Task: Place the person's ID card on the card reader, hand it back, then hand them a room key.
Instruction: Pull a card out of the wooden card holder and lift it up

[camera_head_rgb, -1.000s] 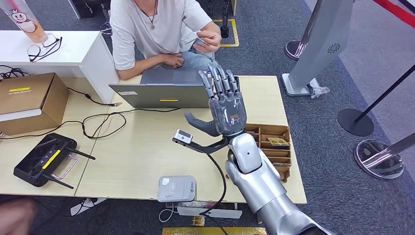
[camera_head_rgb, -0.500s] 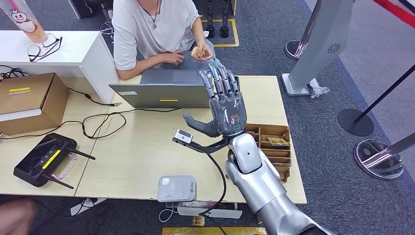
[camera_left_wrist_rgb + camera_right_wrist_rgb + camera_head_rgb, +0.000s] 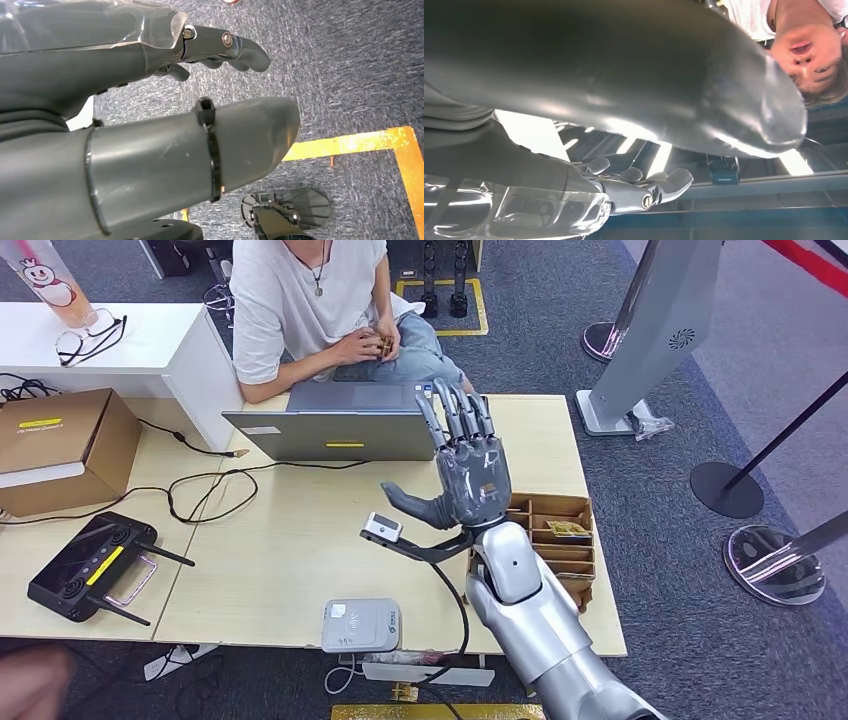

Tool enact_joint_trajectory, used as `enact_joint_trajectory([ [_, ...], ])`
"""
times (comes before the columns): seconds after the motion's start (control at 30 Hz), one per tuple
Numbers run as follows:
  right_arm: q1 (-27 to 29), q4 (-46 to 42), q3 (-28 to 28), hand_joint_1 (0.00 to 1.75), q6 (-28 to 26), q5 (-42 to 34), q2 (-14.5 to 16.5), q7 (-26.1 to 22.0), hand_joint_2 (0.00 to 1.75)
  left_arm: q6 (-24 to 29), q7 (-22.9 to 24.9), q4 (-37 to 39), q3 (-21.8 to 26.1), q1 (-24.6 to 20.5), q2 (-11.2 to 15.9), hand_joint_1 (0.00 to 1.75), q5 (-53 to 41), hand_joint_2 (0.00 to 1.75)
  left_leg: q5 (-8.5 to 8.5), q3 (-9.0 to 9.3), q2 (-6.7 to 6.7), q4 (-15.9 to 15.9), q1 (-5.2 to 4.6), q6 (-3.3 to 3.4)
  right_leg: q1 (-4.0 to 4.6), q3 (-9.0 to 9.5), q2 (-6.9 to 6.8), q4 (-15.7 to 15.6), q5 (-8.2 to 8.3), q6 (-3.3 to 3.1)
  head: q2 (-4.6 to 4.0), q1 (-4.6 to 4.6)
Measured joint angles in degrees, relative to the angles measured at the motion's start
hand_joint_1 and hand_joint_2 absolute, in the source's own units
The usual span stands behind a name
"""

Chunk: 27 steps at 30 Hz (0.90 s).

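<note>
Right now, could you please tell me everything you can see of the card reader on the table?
The card reader is a small, flat, light-grey box with rounded corners, plastic by its look, bearing small markings on its top face. It lies flat at the near edge of the pale wooden table, with a white cable running from its near side over the edge. No card lies on it, and nothing else touches it.

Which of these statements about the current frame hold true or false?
1. The right hand is raised over the light wooden table, holding nothing. True.
2. A card lies on the grey card reader. False: its top is bare.
3. The seated person in a white shirt holds a small yellowish item in both hands. True.
4. The silver laptop sits by the table's near edge. False: it is at the far edge, near the person.
5. The brown compartmented cardboard tray lies beside the right arm. True.
</note>
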Motion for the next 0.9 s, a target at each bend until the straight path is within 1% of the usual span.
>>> enact_joint_trajectory([
  [0.57,6.10,-4.63,-0.45,0.00,-0.53,-1.06,-3.01,-1.02,0.00,0.04,0.00,0.01,0.44,0.30,0.00,0.00,0.22,0.00,0.00,0.00,0.00,0.00,0.00,0.00,0.00,0.00,0.00,0.00,0.00,0.00,0.00,-0.01],
  [0.7,7.17,-6.06,-0.96,0.00,-0.53,-1.03,-3.56,-1.30,1.75,0.10,0.00,-0.01,0.49,0.31,0.00,0.00,0.22,0.00,0.00,0.00,0.00,0.00,0.00,0.00,0.00,0.00,0.00,0.00,0.00,0.00,0.00,0.00],
  [0.9,9.62,-8.71,-1.92,0.00,-0.53,-0.83,-4.39,-1.57,1.75,0.30,-0.05,-0.01,0.79,0.33,0.00,0.00,0.38,0.00,-0.02,0.00,0.00,0.00,0.00,0.01,0.00,0.00,-0.01,0.00,0.00,0.00,0.00,0.00],
])
